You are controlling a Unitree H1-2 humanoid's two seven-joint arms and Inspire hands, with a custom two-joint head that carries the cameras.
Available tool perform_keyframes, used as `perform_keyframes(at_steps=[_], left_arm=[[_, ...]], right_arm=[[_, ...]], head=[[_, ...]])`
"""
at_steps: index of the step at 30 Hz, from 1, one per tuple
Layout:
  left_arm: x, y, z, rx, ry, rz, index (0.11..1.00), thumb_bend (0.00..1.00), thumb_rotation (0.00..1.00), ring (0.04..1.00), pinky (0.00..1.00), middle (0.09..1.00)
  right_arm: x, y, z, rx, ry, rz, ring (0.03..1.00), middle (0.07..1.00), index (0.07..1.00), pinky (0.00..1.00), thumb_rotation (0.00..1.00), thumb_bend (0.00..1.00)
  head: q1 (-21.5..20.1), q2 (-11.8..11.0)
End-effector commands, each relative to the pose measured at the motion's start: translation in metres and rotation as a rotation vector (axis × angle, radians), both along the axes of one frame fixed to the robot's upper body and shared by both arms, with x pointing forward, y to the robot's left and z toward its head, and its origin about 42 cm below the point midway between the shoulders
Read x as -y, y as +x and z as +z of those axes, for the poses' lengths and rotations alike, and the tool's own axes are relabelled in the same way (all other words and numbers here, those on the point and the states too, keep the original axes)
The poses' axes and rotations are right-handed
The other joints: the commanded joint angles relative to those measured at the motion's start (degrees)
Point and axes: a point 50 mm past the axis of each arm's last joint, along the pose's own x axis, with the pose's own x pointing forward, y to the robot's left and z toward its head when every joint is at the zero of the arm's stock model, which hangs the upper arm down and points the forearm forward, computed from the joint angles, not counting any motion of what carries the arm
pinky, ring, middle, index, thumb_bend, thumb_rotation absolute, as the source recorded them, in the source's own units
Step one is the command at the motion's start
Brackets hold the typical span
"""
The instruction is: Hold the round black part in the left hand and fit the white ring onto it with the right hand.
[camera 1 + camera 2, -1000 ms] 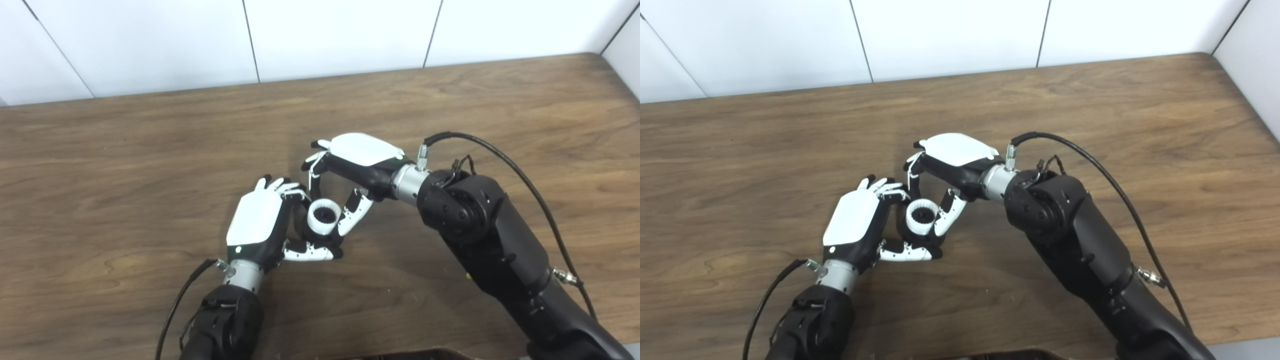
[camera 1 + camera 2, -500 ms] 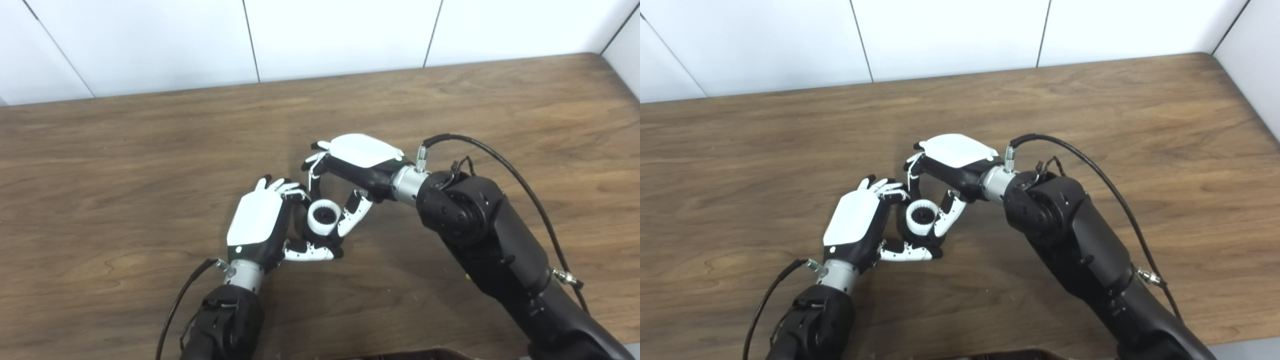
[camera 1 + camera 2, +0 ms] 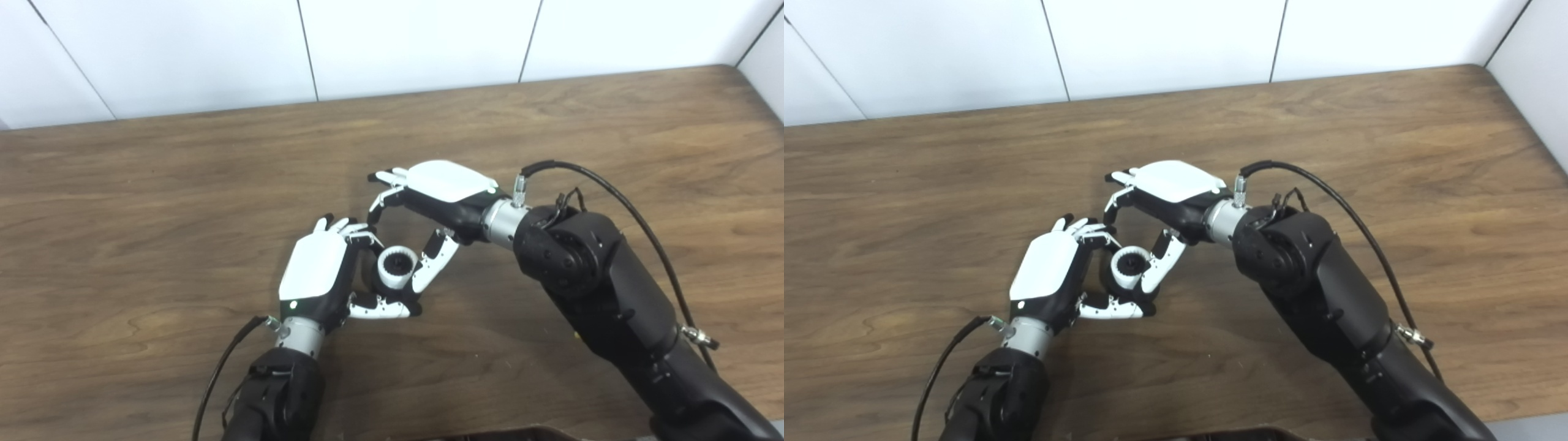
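A white ribbed ring (image 3: 397, 267) sits on the round black part (image 3: 1107, 277), which shows only as a dark rim and a dark centre. My left hand (image 3: 317, 274) is shut on the black part, with its thumb lying under it and its fingers curled over the far side. My right hand (image 3: 445, 185) hovers just behind and right of the ring. Its fingers (image 3: 381, 199) are raised clear of the ring, while its thumb (image 3: 433, 267) lies against the ring's right side.
The wooden table (image 3: 153, 202) runs to a white panelled wall (image 3: 416, 43) at the back, and its right edge is near the picture's right corner. A dark object (image 3: 490, 433) shows at the bottom edge. A black cable (image 3: 637, 214) loops over my right forearm.
My right hand's fingers have lifted off the ring and spread away from it, while its thumb stays beside it. The left hand and the ring have hardly moved.
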Motion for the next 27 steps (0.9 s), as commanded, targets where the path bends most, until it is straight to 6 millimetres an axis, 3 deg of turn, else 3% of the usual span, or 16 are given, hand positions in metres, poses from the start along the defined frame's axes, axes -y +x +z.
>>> perform_keyframes(at_steps=[1,19,26,27], left_arm=[[0.004,0.000,0.003,-0.001,0.010,-0.015,0.482,0.53,0.06,0.903,1.00,0.808],[-0.004,0.005,-0.001,-0.003,0.009,-0.009,0.483,0.52,0.06,0.897,1.00,0.798],[-0.008,0.008,0.001,-0.025,0.084,-0.030,0.496,0.52,0.07,0.904,1.00,0.814],[-0.008,0.008,0.002,-0.029,0.093,-0.032,0.586,0.67,0.13,0.908,1.00,0.819]], right_arm=[[-0.001,0.001,0.026,0.092,0.021,0.013,1.000,1.000,0.828,1.00,0.30,1.00],[0.029,-0.001,0.056,0.107,0.047,-0.049,1.000,1.000,0.882,1.00,0.39,1.00],[0.035,-0.002,0.058,0.094,0.052,-0.062,1.000,1.000,0.885,1.00,0.40,1.00],[0.036,-0.003,0.057,0.092,0.052,-0.065,1.000,1.000,0.885,1.00,0.41,1.00]], head=[[-0.1,0.0],[0.0,-0.9],[0.4,-1.1],[0.5,-1.1]])
